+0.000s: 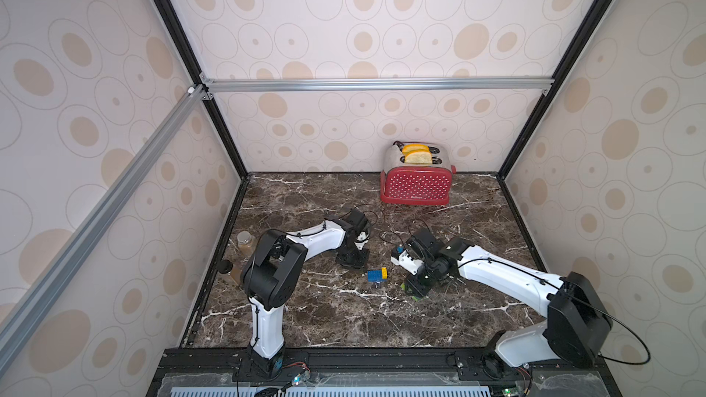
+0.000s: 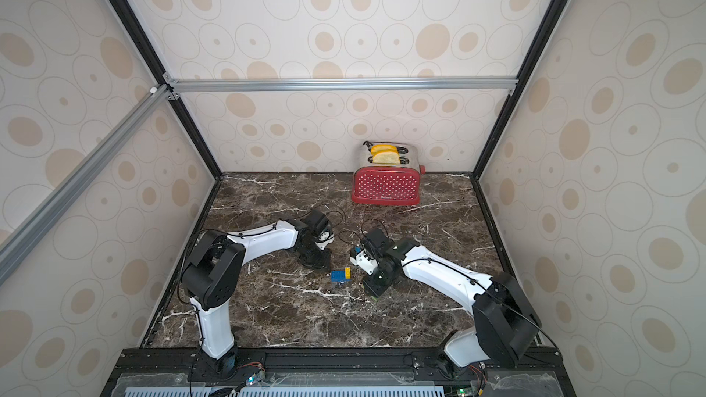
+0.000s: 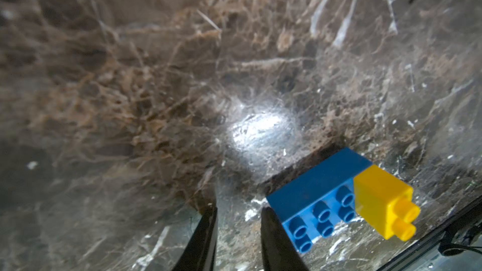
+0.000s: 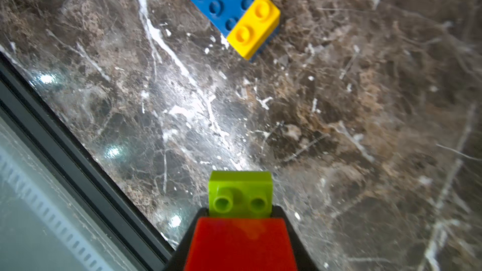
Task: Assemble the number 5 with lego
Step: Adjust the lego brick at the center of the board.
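Note:
A blue brick [image 1: 374, 276] with a short yellow brick [image 1: 384, 271] pressed onto one end lies on the marble table [image 1: 344, 318], between the two arms. My left gripper [image 3: 238, 208] points down just left of this pair, open by a narrow gap with nothing between its fingers. One finger [image 3: 271, 230] stands right beside the blue brick [image 3: 320, 186]. My right gripper [image 4: 240, 212] is shut on a red brick [image 4: 240, 243] joined with a lime-green brick [image 4: 240, 186] that sticks out past the jaws. It hovers to the right of the blue and yellow pair [image 4: 234, 9].
A red dotted toaster [image 1: 416, 185] with bread slices stands at the back wall. Two jars [image 1: 245, 242] sit by the left wall near the left arm's base. The table's black front rail [image 4: 65, 139] runs close to the right gripper.

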`<action>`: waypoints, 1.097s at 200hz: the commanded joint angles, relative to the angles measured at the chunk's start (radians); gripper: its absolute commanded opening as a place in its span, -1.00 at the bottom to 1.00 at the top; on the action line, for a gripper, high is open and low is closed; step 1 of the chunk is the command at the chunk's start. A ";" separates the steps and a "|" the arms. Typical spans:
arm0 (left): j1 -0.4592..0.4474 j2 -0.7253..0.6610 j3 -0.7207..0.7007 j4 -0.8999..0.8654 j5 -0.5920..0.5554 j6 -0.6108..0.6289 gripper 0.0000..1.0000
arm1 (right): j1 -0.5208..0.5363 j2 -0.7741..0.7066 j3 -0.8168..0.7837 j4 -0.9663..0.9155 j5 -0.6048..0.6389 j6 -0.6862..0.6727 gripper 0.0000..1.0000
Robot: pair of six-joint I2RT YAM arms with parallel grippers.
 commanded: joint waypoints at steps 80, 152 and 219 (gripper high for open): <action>-0.003 -0.133 -0.194 0.025 -0.042 -0.033 -0.40 | 0.022 0.204 -0.029 0.224 -0.123 0.064 -0.48; 0.038 -0.304 -0.326 0.017 -0.166 -0.135 -0.40 | -0.050 0.281 0.016 0.291 -0.059 0.115 -0.49; 0.077 -0.427 -0.383 -0.024 -0.176 -0.149 -0.38 | -0.091 0.403 0.184 0.270 -0.054 0.067 -0.49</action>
